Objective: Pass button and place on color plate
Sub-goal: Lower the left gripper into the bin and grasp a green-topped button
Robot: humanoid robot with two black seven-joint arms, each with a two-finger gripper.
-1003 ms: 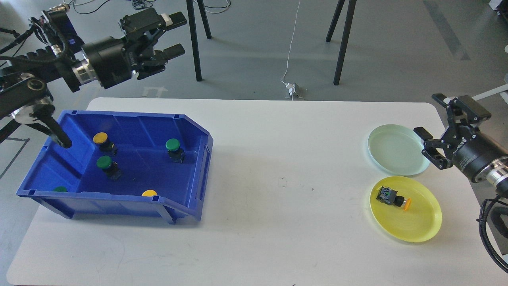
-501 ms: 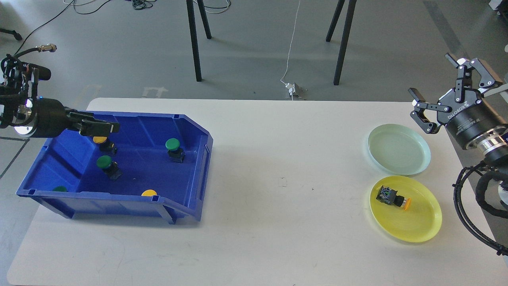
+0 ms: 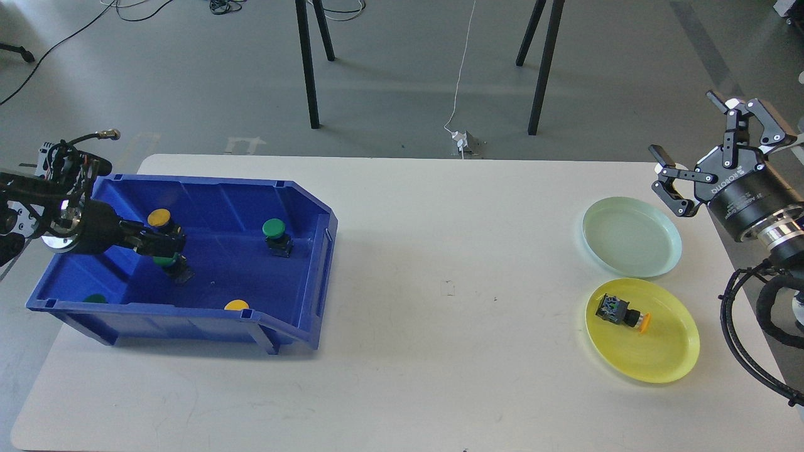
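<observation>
Left claw (image 3: 164,242) reaches into the blue bin (image 3: 301,207) at a green button (image 3: 169,260); whether it grips cannot be told. Right claw (image 3: 694,164) hangs spread above the bench (image 3: 440,282), beside the pale green plate (image 3: 630,235).

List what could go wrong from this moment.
The left gripper reaches into the bin at a green button, with a yellow button just behind; it might bump that one or grip off-centre. The right gripper waits open far across the table, so the handover travel is long.
</observation>
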